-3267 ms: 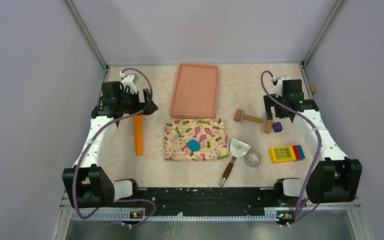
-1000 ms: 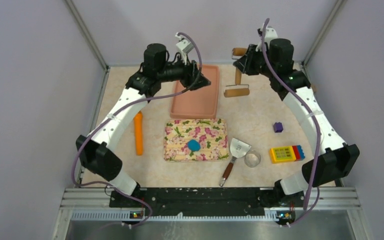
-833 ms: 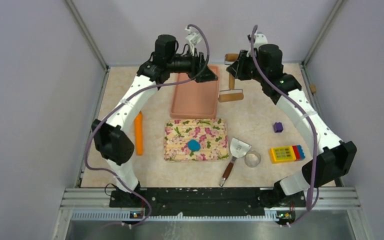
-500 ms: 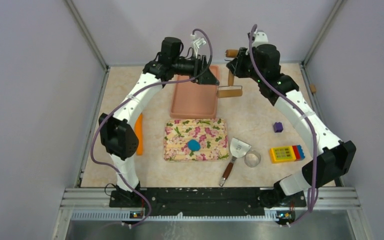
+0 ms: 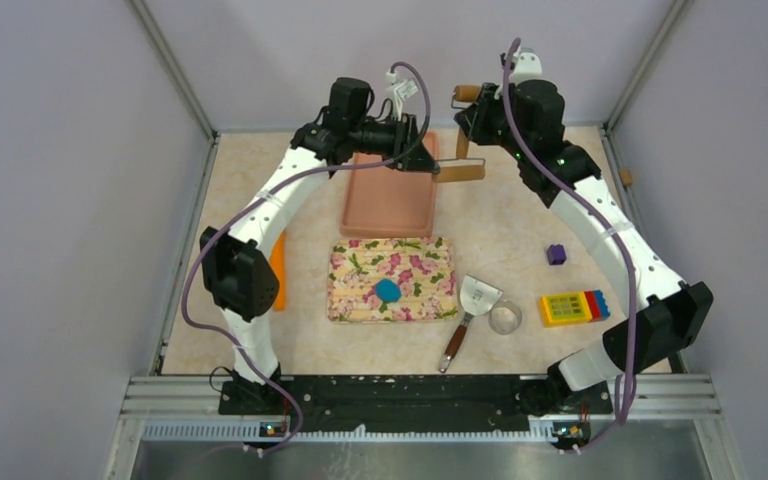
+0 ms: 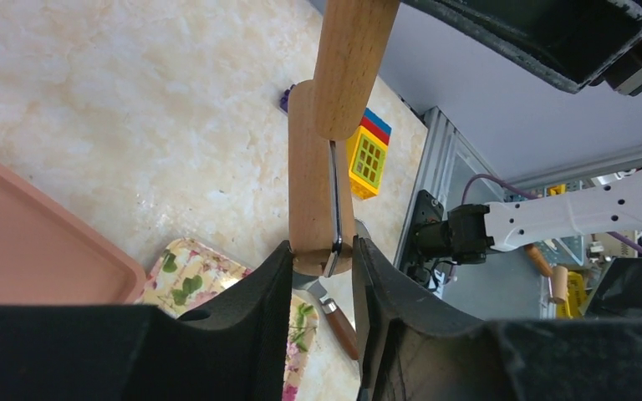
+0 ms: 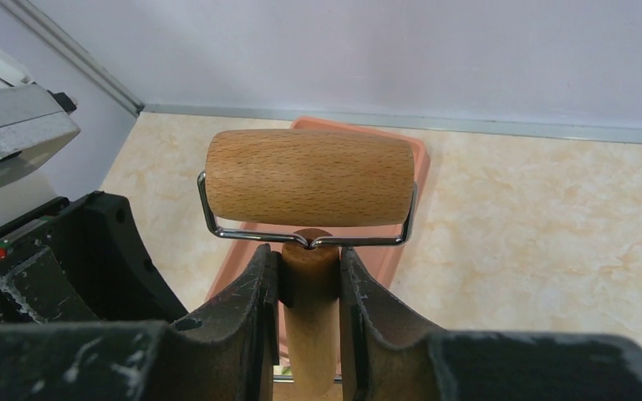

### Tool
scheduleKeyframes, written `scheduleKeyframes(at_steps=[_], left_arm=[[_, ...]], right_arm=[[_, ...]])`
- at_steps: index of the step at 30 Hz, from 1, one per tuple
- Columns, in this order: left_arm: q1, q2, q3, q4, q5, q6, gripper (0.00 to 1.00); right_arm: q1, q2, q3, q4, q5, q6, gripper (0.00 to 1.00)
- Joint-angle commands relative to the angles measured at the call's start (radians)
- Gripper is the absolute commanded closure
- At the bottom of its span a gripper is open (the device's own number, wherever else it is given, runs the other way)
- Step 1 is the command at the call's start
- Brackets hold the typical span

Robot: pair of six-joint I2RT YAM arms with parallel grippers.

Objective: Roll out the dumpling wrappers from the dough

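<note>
The dough point(image 5: 387, 291) is a small blue lump on the floral mat point(image 5: 345, 290). The dumpling wrappers are out of view. A wooden roller point(image 5: 460, 172) hangs in the air over the back of the table, beside the pink tray's far corner. My right gripper point(image 5: 465, 125) is shut on its handle point(image 7: 310, 284), with the barrel point(image 7: 309, 177) just past the fingertips point(image 7: 310, 263). My left gripper point(image 5: 432, 165) reaches in from the left, and its jaws point(image 6: 322, 255) press on the near end of the barrel point(image 6: 311, 167).
A pink tray point(image 5: 390, 200) lies behind the mat. An orange stick point(image 5: 278, 270) lies at the left, partly behind my left arm. Right of the mat are a scraper point(image 5: 475, 297), a metal ring cutter point(image 5: 505, 318), a toy brick point(image 5: 572, 307) and a purple block point(image 5: 556, 254).
My left gripper swung right across the tray to the roller and narrowed its jaws onto the barrel's end. My right arm lifted the roller high off the table and brought it well left and back.
</note>
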Motion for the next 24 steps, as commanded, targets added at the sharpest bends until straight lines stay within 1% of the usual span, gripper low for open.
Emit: scheduleKeyframes(at_steps=[1, 10, 16, 17, 19, 23, 24], left_arm=[[-0.017, 0.007, 0.046, 0.011, -0.055, 0.032, 0.65], [-0.043, 0.051, 0.091, 0.023, -0.03, 0.043, 0.7], [-0.048, 0.07, 0.105, 0.033, -0.029, 0.042, 0.84], [-0.048, 0.073, 0.107, 0.034, -0.029, 0.044, 0.88], [-0.048, 0.076, 0.107, 0.031, -0.032, 0.056, 1.0], [-0.037, 0.074, 0.096, -0.01, -0.032, 0.106, 1.0], [-0.029, 0.062, 0.075, -0.016, -0.017, 0.122, 1.0]], right_arm=[[0.024, -0.003, 0.059, 0.076, 0.0, 0.019, 1.0], [0.025, -0.004, 0.051, 0.082, 0.003, 0.021, 1.0], [0.025, -0.004, 0.048, 0.083, -0.002, 0.024, 1.0], [0.025, -0.003, 0.046, 0.083, -0.002, 0.025, 1.0], [0.025, -0.006, 0.04, 0.08, -0.006, 0.029, 1.0], [0.02, -0.021, 0.013, 0.029, -0.038, 0.026, 1.0], [0.01, -0.027, 0.008, -0.002, -0.078, 0.004, 0.93]])
